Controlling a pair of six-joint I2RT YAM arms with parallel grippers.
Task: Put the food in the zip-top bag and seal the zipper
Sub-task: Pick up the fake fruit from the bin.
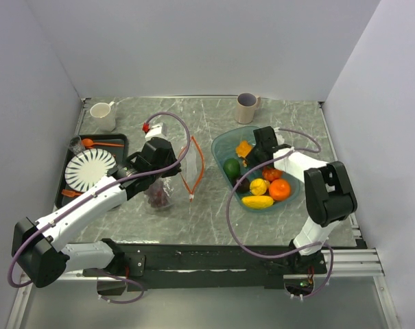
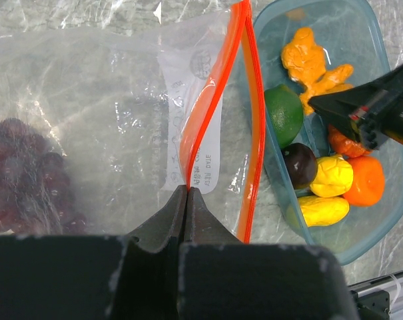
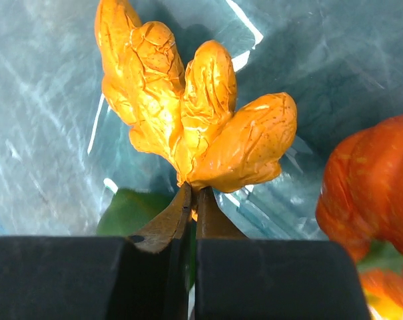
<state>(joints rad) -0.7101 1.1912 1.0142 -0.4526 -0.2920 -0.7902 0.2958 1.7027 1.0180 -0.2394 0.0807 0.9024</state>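
The clear zip-top bag (image 1: 173,175) lies mid-table with its orange-red zipper (image 2: 211,100) gaping toward the teal bowl (image 1: 224,147). A purple grape bunch (image 2: 21,173) sits inside the bag. My left gripper (image 2: 188,190) is shut on the upper zipper strip and holds it up. My right gripper (image 3: 193,193) is shut on the stem end of an orange banana-like bunch (image 3: 194,120) over the bowl. In the bowl lie a green avocado (image 2: 284,113), a dark plum (image 2: 299,163), a long yellow piece, a lumpy yellow piece, an orange (image 2: 366,180) and a red-orange piece (image 3: 371,187).
A black tray (image 1: 118,142) at the left holds a striped white plate (image 1: 89,168) and orange cutlery (image 1: 101,144). A white cup (image 1: 103,115) stands at the back left, a grey mug (image 1: 247,107) at the back centre. White walls close both sides.
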